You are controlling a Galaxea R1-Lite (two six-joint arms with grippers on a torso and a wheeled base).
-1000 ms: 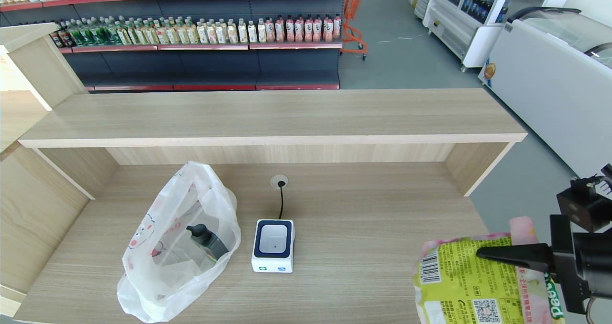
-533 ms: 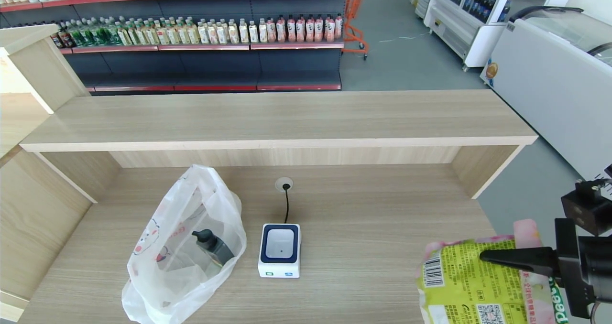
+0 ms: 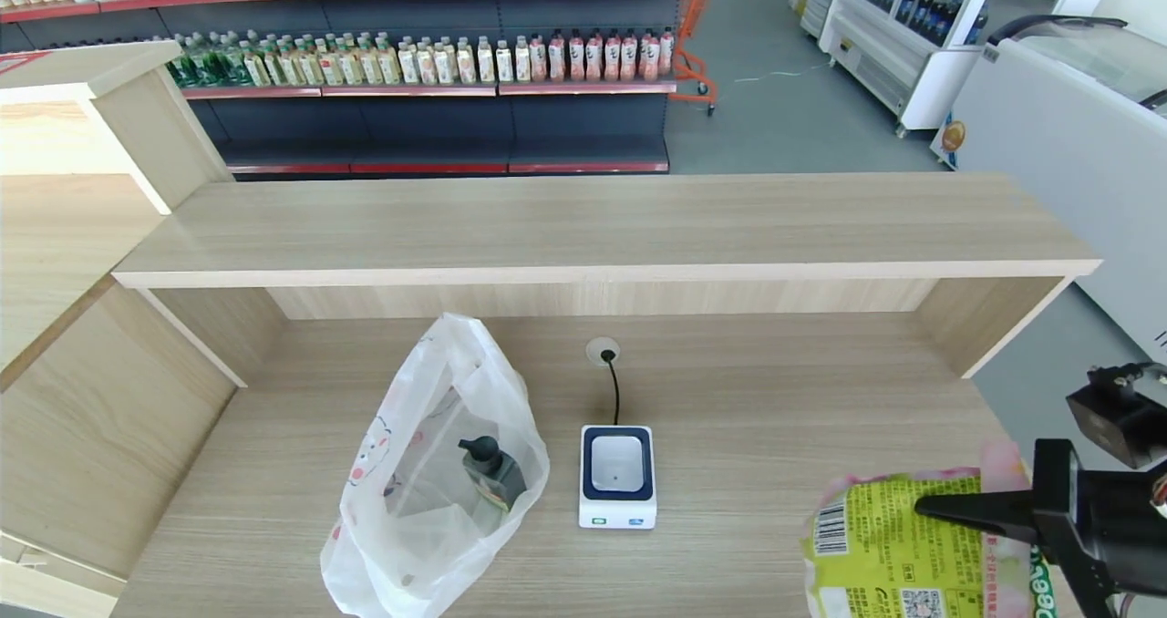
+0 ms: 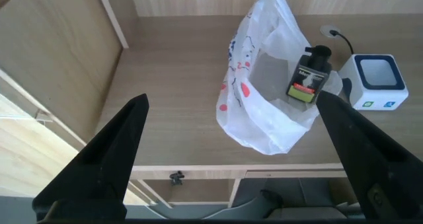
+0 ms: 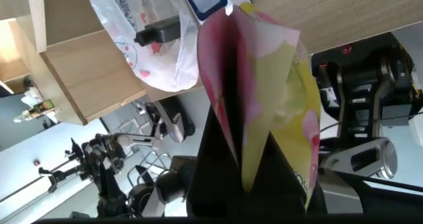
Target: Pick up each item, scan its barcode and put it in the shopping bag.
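The fingers [image 3: 985,513] of the right gripper [image 3: 921,509] clamp the pouch [image 3: 889,559] over the counter's [image 3: 775,417] right front corner, while the left gripper [image 4: 232,98] hangs splayed wide and empty off in front of the counter.

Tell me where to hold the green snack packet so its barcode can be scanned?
Grip the green snack packet at its right end, coming from the robot's right, as the right tool does. The packet is flat and thin there, easy to pinch. The barcode sits at the opposite end, toward the scanner, so it is left uncovered.
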